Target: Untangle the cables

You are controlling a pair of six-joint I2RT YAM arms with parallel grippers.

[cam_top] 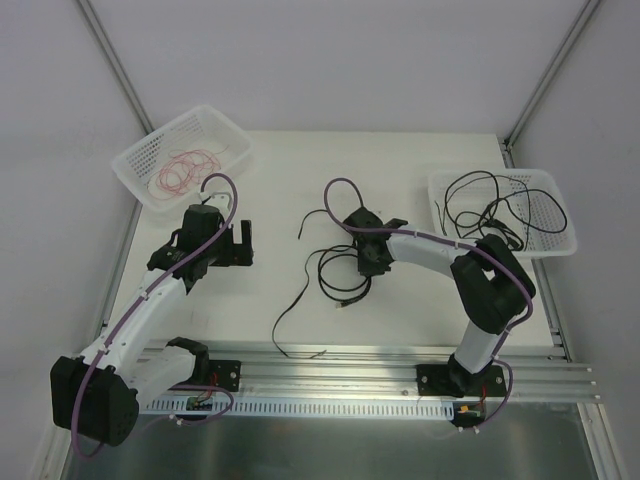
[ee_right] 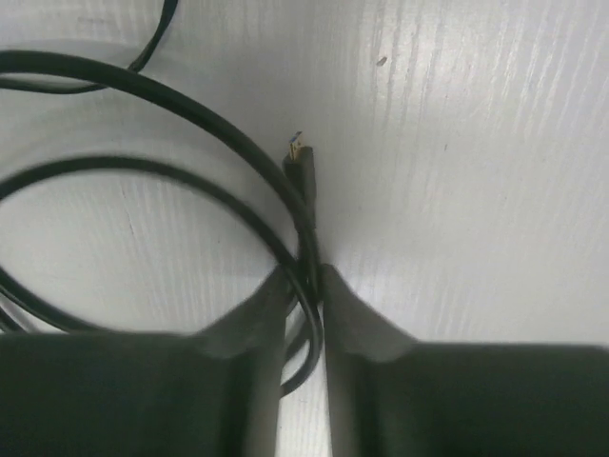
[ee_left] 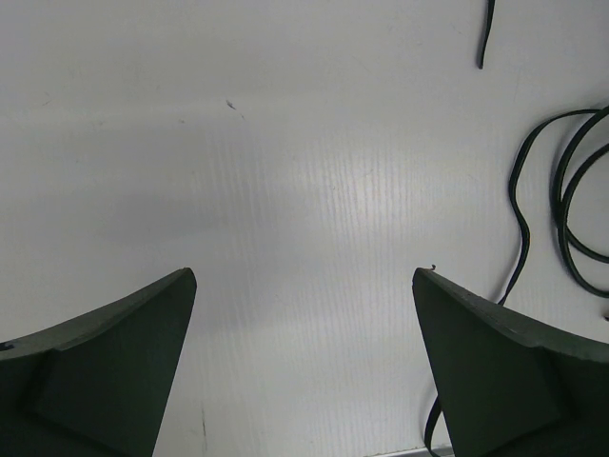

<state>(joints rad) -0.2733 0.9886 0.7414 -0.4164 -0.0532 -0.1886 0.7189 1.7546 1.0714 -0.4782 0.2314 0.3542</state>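
A tangle of black cables lies on the white table in the middle, with loose ends trailing toward the front. My right gripper is down on its right side. In the right wrist view that gripper is shut on black cable strands that loop off to the left, and a small connector lies just beyond the fingertips. My left gripper hovers left of the tangle. It stands open over bare table, with a black cable off to its right.
A white basket at the back left holds red cables. Another white basket at the back right holds black cables. A metal rail runs along the near edge, carrying both arm bases.
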